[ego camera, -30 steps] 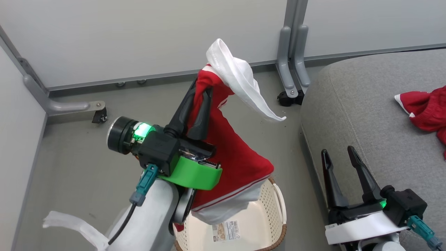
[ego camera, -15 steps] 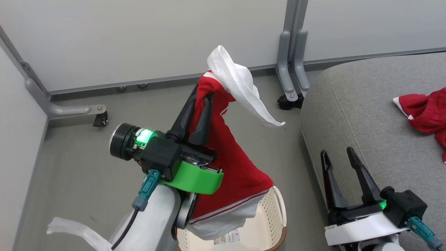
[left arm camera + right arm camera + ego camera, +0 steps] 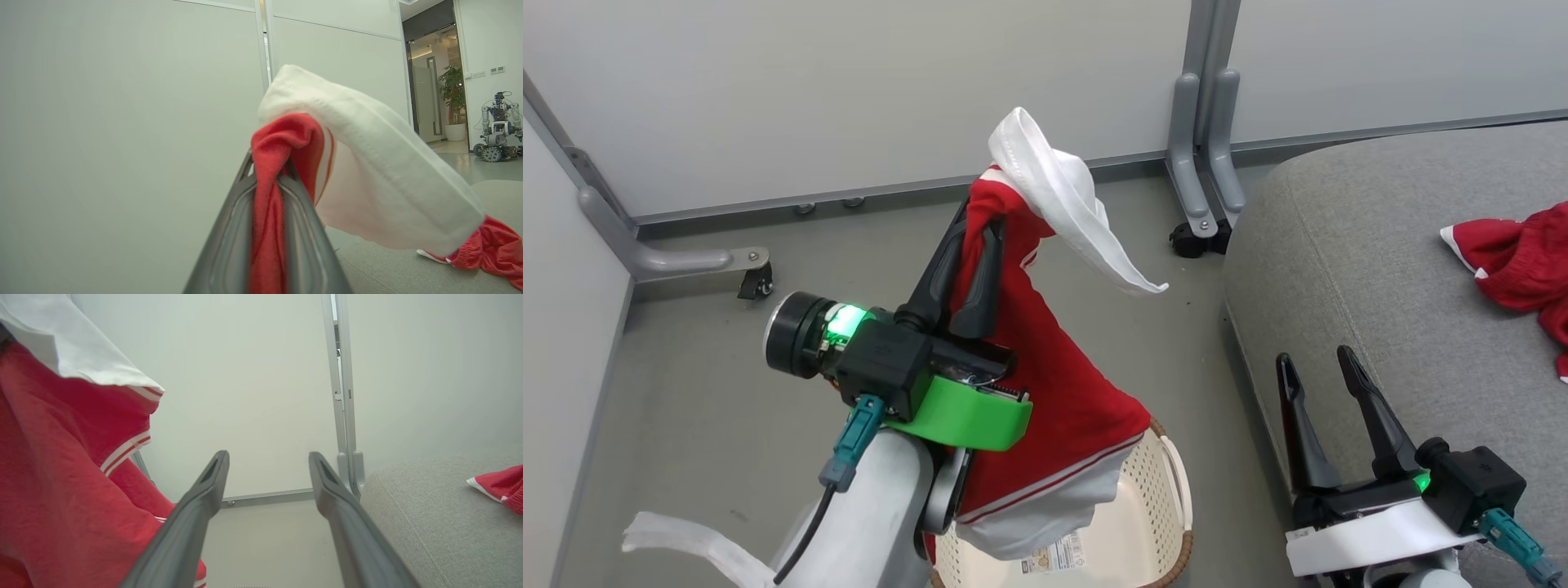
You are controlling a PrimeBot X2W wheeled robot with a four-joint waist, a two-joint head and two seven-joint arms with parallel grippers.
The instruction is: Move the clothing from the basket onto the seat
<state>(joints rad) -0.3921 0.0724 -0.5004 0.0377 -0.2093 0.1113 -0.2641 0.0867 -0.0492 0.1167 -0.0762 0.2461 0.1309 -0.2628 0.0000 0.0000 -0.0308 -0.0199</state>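
Head view: a red garment [image 3: 1054,384] was clamped by the left gripper [image 3: 978,222] above the basket [image 3: 1168,482] on grey floor [image 3: 711,392]; the right gripper [image 3: 1313,357] was spread empty beside the seat [image 3: 1356,269]. Left wrist view: pale partition panels [image 3: 122,122] were seen. Right wrist view: a second garment [image 3: 500,486] lay on the seat.

Hanging soft red fabric garment [image 3: 1054,384]: bright red body, broad white cuff at top, thin white stripes above white hem band.
Second crumpled red fabric garment [image 3: 1515,261], far right on sofa: same red, white edge trim.
Oval cream plastic basket [image 3: 1164,490]: dot-perforated walls, brown woven rim, white handle, pale printed label.
Large grey woven-fabric sofa [image 3: 1339,245]: uniform mid-grey, stitched seam line.
Left gripper [image 3: 980,224]: black fingers, green collar, green light.
Right gripper [image 3: 1313,357]: black fingers, white collar.
Floor [image 3: 686,392]: plain grey.
Wall panels [image 3: 849,82]: pale grey.
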